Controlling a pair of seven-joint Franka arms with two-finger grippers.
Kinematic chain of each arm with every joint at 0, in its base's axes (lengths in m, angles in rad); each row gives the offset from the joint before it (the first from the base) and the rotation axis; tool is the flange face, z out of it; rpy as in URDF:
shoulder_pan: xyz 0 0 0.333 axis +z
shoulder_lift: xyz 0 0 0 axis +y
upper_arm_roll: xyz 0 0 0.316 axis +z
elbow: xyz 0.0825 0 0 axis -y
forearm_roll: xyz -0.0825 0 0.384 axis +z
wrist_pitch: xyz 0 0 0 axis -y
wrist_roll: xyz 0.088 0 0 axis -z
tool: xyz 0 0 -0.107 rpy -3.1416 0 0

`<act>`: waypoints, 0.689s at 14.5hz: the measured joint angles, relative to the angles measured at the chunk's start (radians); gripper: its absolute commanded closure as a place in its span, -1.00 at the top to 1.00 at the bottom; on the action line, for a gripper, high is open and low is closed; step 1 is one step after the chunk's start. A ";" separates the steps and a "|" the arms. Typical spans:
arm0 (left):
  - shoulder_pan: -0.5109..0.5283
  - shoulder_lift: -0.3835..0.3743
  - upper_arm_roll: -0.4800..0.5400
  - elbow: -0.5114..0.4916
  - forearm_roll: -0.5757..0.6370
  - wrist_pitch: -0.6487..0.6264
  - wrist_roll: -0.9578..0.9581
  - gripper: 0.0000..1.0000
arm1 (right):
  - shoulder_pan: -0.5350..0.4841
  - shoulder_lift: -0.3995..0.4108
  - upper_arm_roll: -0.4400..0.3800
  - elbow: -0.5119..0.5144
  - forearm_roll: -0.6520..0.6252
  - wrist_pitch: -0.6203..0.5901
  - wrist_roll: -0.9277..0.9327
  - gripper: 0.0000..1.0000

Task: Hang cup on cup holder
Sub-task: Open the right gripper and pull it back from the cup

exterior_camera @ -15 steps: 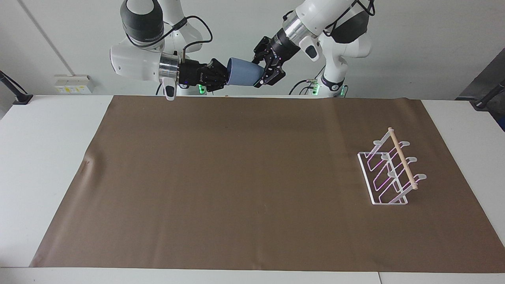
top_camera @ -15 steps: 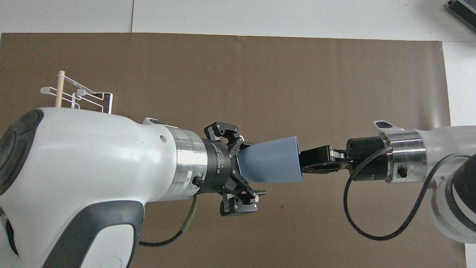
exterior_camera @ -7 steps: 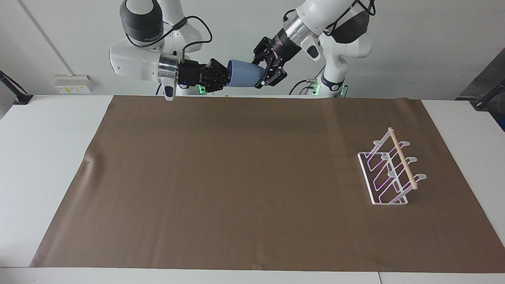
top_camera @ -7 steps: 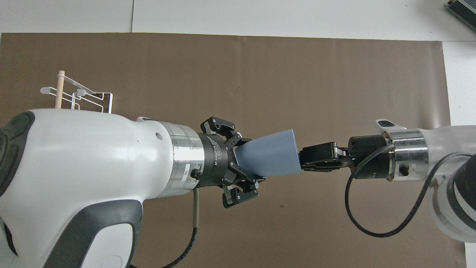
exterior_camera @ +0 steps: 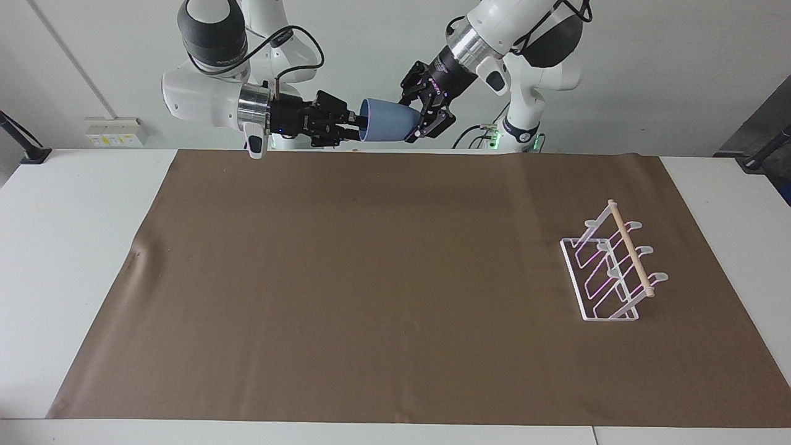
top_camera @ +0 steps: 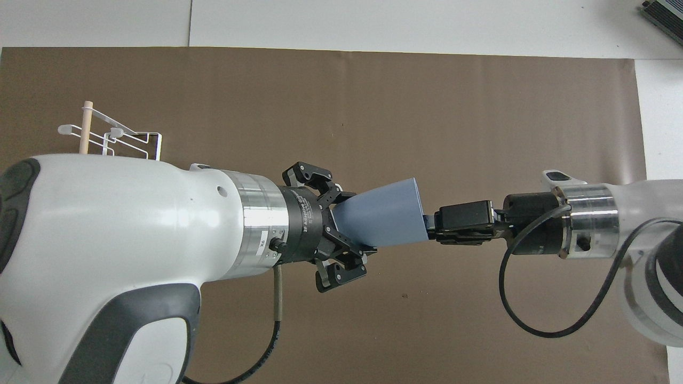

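Note:
The light-blue cup (exterior_camera: 386,122) is held on its side in the air high over the mat; it also shows in the overhead view (top_camera: 381,218). My left gripper (exterior_camera: 413,127) is shut on the cup's narrow base, seen from above in the overhead view (top_camera: 344,226). My right gripper (exterior_camera: 353,125) is open, with its tips just at the cup's wide mouth (top_camera: 433,226). The white wire cup holder (exterior_camera: 612,266) with its wooden dowel stands on the mat toward the left arm's end; the left arm partly hides it in the overhead view (top_camera: 114,138).
A brown mat (exterior_camera: 371,278) covers most of the white table (exterior_camera: 74,247). Nothing else lies on it.
My right gripper has drawn back from the cup's rim. My left gripper has moved the cup a little.

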 measured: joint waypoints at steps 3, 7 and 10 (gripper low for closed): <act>0.000 -0.002 0.000 0.000 0.050 0.000 0.001 -1.00 | -0.051 0.000 -0.001 0.000 0.000 -0.059 -0.008 -0.12; 0.000 -0.003 0.007 0.000 0.078 -0.002 0.048 -1.00 | -0.131 -0.001 -0.004 0.009 -0.073 -0.111 -0.035 0.53; 0.000 -0.004 0.007 0.000 0.144 -0.012 0.073 -1.00 | -0.181 -0.005 -0.006 0.040 -0.271 -0.117 -0.035 1.00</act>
